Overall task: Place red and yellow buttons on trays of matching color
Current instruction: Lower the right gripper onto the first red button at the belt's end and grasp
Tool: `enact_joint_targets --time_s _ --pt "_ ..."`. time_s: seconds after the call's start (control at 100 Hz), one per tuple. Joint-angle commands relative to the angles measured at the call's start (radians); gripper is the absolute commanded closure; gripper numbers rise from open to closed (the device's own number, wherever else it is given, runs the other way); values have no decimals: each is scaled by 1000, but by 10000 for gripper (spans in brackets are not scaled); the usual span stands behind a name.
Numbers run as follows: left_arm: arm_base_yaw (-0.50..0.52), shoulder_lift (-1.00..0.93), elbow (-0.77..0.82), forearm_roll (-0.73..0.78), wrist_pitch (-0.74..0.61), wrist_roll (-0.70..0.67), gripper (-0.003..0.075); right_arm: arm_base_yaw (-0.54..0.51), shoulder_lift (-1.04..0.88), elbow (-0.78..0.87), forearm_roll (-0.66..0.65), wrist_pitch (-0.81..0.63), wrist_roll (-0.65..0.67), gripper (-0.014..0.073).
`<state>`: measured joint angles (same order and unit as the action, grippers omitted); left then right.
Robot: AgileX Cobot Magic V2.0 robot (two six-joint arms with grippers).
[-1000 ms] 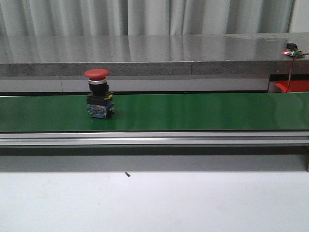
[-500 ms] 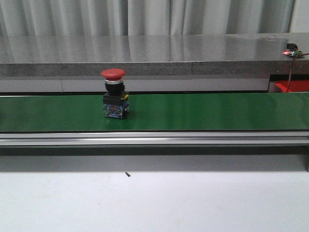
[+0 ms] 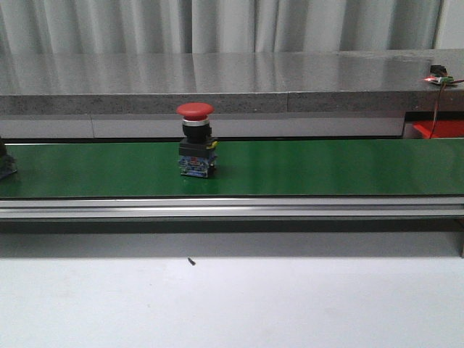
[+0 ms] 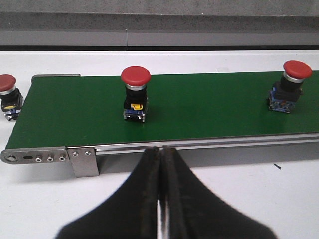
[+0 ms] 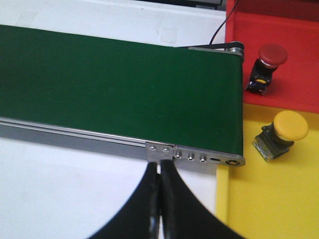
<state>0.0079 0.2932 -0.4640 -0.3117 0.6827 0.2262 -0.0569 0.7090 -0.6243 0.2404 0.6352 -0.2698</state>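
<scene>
A red button (image 3: 196, 141) stands upright on the green belt (image 3: 326, 167), left of the middle. A dark base of another button (image 3: 4, 163) shows at the belt's left edge. In the left wrist view two red buttons (image 4: 135, 93) (image 4: 289, 89) stand on the belt, and a third red button (image 4: 8, 95) stands past its end. My left gripper (image 4: 160, 149) is shut and empty in front of the belt rail. The right wrist view shows a red button (image 5: 266, 64) on the red tray (image 5: 289, 30) and a yellow button (image 5: 284, 132) on the yellow tray (image 5: 279, 199). My right gripper (image 5: 160, 164) is shut and empty.
The belt's aluminium rail (image 3: 232, 209) runs along its near side, with white table (image 3: 232, 304) in front. A grey ledge (image 3: 217, 90) runs behind the belt. A corner of the red tray (image 3: 438, 130) and a wire (image 3: 437, 101) show at the far right.
The red button has ridden the belt to the right. A dark button base has come into view at the belt's left edge.
</scene>
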Motion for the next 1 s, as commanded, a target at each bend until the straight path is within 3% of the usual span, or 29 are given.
enact_joint_targets --time_s 0.0,0.18,0.4,0.52,0.64,0.71,0.78,0.99 --pt "-7 9 -24 -18 -66 3 740 0 53 -92 18 -6 -10 715" --pt "-7 9 -24 -18 -66 3 740 32 183 -217 21 52 -10 715" --pt "-7 9 -24 -18 -66 3 740 142 355 -366 20 105 -10 702" --pt "-7 9 -24 -18 -66 3 740 199 450 -446 21 128 -10 539" --pt "-7 9 -24 -18 -66 3 740 261 538 -514 21 149 -10 214" --pt "-7 9 -24 -18 -66 3 740 294 591 -558 21 171 -10 83" --pt "-7 9 -24 -18 -66 3 740 325 644 -604 21 196 -10 41" --pt "-7 9 -24 -18 -66 3 740 401 790 -734 20 291 -102 57"
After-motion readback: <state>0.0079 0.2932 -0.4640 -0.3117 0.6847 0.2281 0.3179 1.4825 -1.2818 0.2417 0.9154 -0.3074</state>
